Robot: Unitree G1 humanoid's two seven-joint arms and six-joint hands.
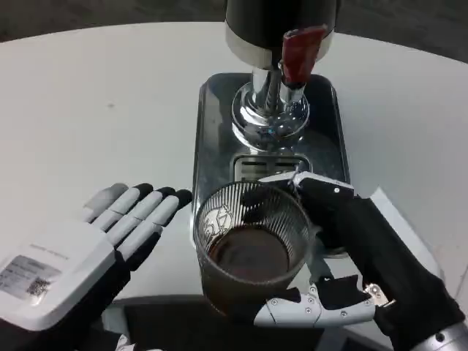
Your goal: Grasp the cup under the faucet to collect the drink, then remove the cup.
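Your right hand (351,256) grips cup (252,248), fingers wrapped round it. Cup holds dark drink, sits near tray (208,131) front edge, away from faucet (300,51). Left hand (88,248) spread flat, holds nothing. Step: take cup away. Next: keep cup level, set down on counter (88,110) gently.

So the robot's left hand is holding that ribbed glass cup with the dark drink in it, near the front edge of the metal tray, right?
Not quite: the head view shows the right hand gripping the cup, its fingers wrapped around it. The left hand lies beside it with fingers spread, holding nothing. The rest is right: the dark drink is in the cup, near the front edge of the tray.
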